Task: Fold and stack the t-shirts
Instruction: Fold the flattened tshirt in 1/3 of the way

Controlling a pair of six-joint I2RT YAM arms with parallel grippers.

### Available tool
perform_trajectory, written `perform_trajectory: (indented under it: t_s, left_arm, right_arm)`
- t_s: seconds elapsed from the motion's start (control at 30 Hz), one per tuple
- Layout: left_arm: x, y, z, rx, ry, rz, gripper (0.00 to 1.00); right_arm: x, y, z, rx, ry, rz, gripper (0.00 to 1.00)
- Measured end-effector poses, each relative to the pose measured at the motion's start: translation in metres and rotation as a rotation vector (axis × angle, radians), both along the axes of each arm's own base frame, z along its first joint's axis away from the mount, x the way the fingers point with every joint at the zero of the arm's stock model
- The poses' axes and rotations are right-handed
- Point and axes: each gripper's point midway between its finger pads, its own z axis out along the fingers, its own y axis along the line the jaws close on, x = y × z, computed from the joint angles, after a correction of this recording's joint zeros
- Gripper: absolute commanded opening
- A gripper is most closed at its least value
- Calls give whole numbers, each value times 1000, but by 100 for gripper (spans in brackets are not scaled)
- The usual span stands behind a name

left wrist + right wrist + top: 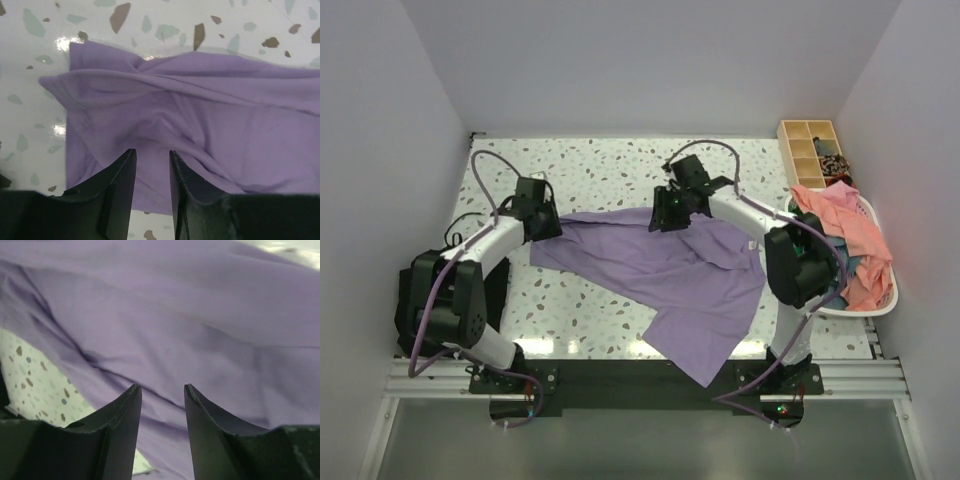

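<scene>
A lavender-purple t-shirt (670,275) lies crumpled and spread across the middle of the speckled table (600,170). My left gripper (547,228) is open just over the shirt's left end. In the left wrist view the left gripper (152,151) has its jaws apart above wrinkled purple cloth (200,110), with nothing between them. My right gripper (663,217) is open over the shirt's far edge. In the right wrist view the right gripper (162,386) hovers over purple folds (200,315), empty. A salmon-pink shirt (840,215) and a teal one (847,266) lie heaped in the basket at the right.
A white laundry basket (880,305) stands at the right table edge, close to the right arm's elbow. A wooden compartment box (807,150) with small dark items sits at the back right. White walls close in the table on three sides.
</scene>
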Motion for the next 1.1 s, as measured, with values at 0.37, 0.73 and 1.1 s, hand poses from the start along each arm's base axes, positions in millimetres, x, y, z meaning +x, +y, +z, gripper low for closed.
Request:
perform_trajectory:
  t_s: [0.37,0.73,1.1]
  left_arm:
    - [-16,-19,11,-34,-46,-18,39]
    - [-60,-7,-26,-57,23,110,42]
    - [-51,-5,-28,-87,-34,194,42]
  right_arm:
    - [8,74,-25,15,26,161,45]
    - [-3,85,-25,9,31,196,45]
    - [-14,76,-39,-17,69,200,44]
